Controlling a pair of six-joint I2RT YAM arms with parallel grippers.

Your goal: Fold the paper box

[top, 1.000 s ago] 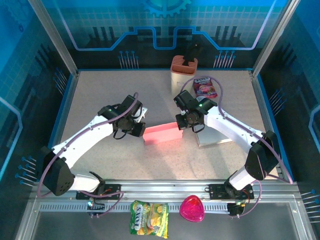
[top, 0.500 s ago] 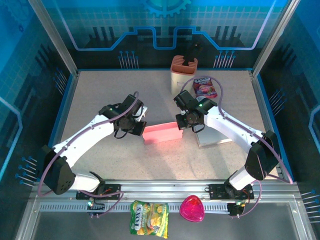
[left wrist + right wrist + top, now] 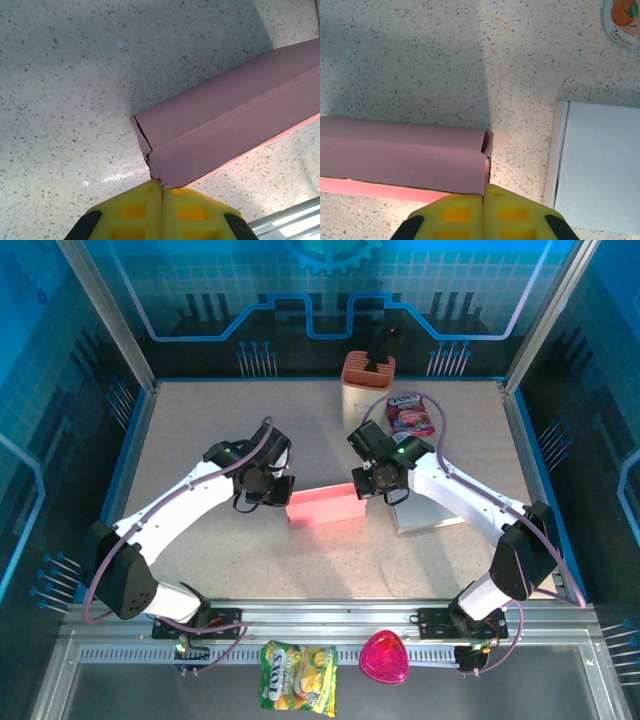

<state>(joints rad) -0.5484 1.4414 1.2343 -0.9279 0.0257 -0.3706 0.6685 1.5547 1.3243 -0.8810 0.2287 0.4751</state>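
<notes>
Since the pink paper box [image 3: 325,508] is thin card creased into a long, low trough, it is likely very light, springy along its folds and easy to dent or skid over the speckled bench [image 3: 200,430], so any push should be gentle and braced from the opposite end. It is held up off the bench directly between the two tools, its left end meeting the tips of the left tool [image 3: 284,494] and its right end those of the right tool [image 3: 358,490]. From the left wrist, the left tool [image 3: 161,192] is clenched, its yellow pads pressed flat together, with a box corner touching the seam just ahead of them. From the right wrist, the right tool [image 3: 483,192] is likewise clenched, the box's end wall right at its tips. Whether a sliver of card is caught in the left seam too I cannot tell. The best hold, to my mind, is an upright end flap or the long raised wall close to a crease, pinched shallowly, because a panel's middle would buckle. A white slab [image 3: 600,165] lies to the right of the right tool, apart from the box.
</notes>
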